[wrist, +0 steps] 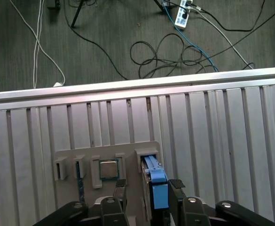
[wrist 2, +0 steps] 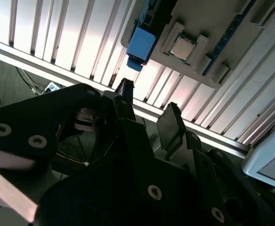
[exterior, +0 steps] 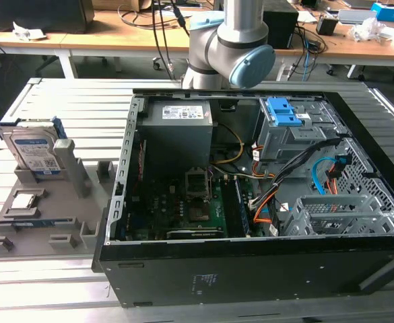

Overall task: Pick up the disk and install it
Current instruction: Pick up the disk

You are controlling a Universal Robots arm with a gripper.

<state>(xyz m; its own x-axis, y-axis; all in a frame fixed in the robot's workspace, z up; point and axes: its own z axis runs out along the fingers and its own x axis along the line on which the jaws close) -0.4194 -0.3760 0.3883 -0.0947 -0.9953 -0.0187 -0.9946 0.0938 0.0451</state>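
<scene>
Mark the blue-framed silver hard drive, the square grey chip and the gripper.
Blue-framed silver hard drive [exterior: 35, 151]: exterior view, its label.
Square grey chip [wrist: 107, 168]: first wrist view, its top face.
Gripper [wrist: 148, 183]: first wrist view, midway between fingertips.

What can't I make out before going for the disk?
- Exterior view: arm cut off by the top edge, so gripper height over the disk is unclear.
- First wrist view: disk edge-on, one end behind the gripper.
- Exterior view: drive cage inside hidden by its own walls.
</scene>
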